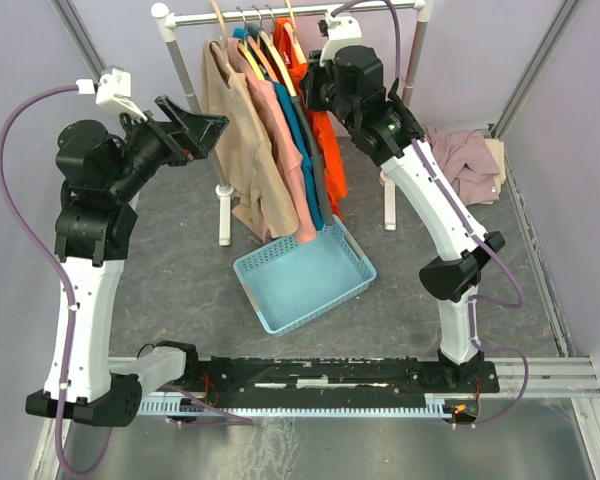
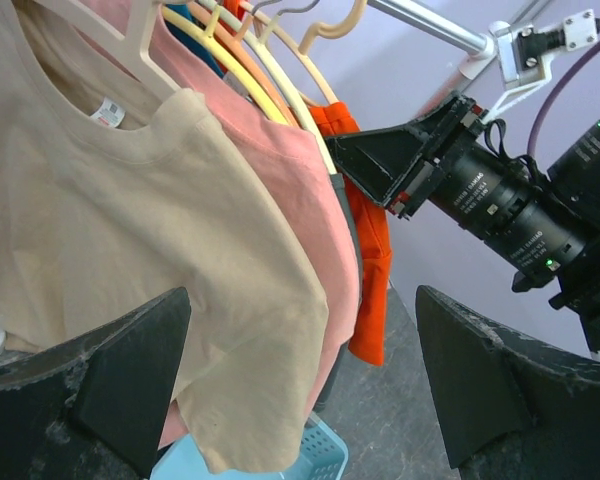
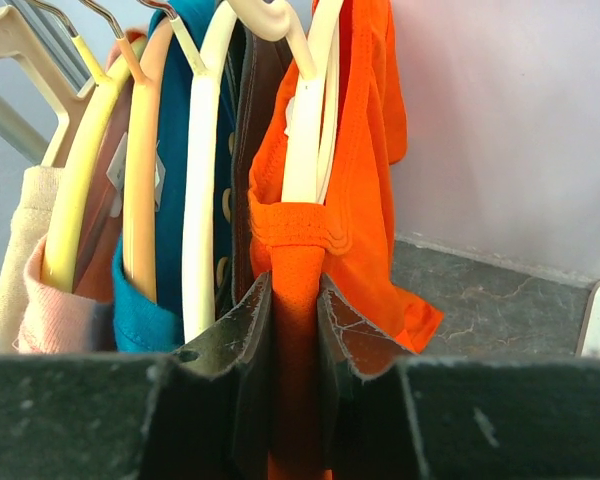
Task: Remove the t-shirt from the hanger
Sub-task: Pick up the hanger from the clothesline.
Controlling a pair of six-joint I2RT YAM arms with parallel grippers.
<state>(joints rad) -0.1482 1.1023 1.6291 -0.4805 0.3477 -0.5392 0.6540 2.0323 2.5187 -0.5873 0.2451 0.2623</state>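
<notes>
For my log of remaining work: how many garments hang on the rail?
5, left to right in the top view: beige shirt, pink shirt, teal shirt, dark garment, and orange shirt, which the right gripper pinches. More may hide between them.

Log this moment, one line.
right fingers: shut on orange t-shirt | left fingers: open, near beige t-shirt | orange t-shirt: on hanger

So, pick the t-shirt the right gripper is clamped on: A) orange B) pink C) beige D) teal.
A: in the right wrist view the right gripper is shut on a fold of the orange t-shirt just below its collar.
</notes>
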